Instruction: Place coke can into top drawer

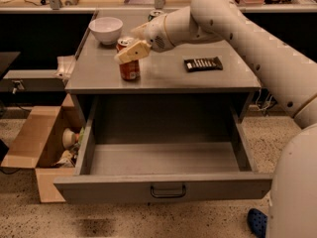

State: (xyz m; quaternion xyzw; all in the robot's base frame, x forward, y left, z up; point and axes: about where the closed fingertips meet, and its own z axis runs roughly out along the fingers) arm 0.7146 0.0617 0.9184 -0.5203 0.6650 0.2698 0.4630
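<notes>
The coke can (130,69), red with white lettering, stands upright on the grey cabinet top (168,78), left of centre. My gripper (127,44) is open and sits at the can's top. One cream finger (132,52) crosses in front of the can's upper part and the other is behind it. The top drawer (99,187) is pulled fully out below, and its inside shows nothing in it. Its dark handle (168,191) is at the centre of the front panel.
A white bowl (106,29) stands at the back left of the cabinet top. A flat black snack bar lies to the right. A green-and-silver can (156,15) peeks from behind my arm. An open cardboard box (34,143) sits on the floor at left.
</notes>
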